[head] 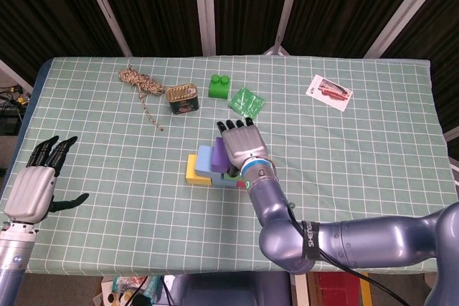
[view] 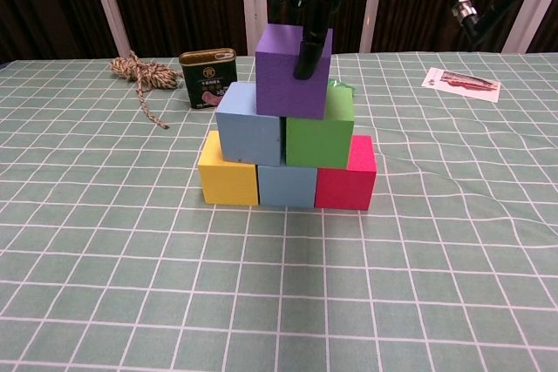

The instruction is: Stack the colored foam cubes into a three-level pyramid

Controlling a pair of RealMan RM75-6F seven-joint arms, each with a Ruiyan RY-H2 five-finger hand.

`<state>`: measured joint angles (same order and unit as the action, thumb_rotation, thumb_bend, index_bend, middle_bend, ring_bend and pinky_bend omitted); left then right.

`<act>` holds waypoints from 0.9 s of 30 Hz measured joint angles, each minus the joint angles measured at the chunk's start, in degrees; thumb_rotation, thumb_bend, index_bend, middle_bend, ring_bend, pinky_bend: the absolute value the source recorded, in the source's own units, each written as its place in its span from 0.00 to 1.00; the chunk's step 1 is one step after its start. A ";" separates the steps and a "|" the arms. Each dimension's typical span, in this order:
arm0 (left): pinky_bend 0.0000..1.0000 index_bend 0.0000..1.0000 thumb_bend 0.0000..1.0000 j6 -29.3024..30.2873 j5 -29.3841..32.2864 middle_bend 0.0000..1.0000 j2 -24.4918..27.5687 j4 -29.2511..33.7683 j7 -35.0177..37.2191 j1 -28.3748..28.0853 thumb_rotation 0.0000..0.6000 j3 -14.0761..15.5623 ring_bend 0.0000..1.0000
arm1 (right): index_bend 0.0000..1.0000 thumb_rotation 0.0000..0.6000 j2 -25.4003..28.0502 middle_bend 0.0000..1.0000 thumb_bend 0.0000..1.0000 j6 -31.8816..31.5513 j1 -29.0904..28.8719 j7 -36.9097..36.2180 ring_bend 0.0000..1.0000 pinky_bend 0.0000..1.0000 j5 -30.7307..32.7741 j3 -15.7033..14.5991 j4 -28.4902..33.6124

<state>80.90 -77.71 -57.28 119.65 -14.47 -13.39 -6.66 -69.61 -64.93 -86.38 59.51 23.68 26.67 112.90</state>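
The pyramid stands mid-table: a yellow cube (view: 228, 180), a blue cube (view: 286, 187) and a red cube (view: 346, 176) below, a light-blue cube (view: 248, 124) and a green cube (view: 318, 141) on them, and a purple cube (view: 283, 76) (head: 217, 150) on top. My right hand (head: 242, 145) (view: 309, 6) hovers over the purple cube. Its fingers (head: 237, 125) stretch straight out past the far side. One dark finger (view: 307, 54) hangs down against the cube's front face. My left hand (head: 36, 180) rests open at the table's left edge, holding nothing.
A tin can (head: 183, 98) (view: 207, 78) and a coil of rope (head: 140, 82) (view: 135, 71) lie behind the stack on the left. A green toy brick (head: 219, 87), a green packet (head: 246, 101) and a printed card (head: 329, 92) lie further back and right.
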 measured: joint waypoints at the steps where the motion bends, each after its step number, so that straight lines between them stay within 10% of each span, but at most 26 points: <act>1: 0.01 0.06 0.06 0.03 -0.01 0.11 0.01 0.00 0.01 0.01 1.00 -0.01 0.01 | 0.00 1.00 0.06 0.02 0.25 0.02 0.01 -0.07 0.03 0.00 0.00 0.04 0.08; 27: 0.01 0.06 0.07 0.67 -0.87 0.11 0.24 0.03 -0.17 0.30 1.00 0.09 0.01 | 0.00 1.00 8.59 0.00 0.16 -3.06 0.73 1.50 0.00 0.00 -0.66 -0.22 6.30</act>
<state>81.57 -78.58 -57.04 119.68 -14.64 -13.09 -6.57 -61.02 -67.99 -85.65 61.00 23.02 26.45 119.20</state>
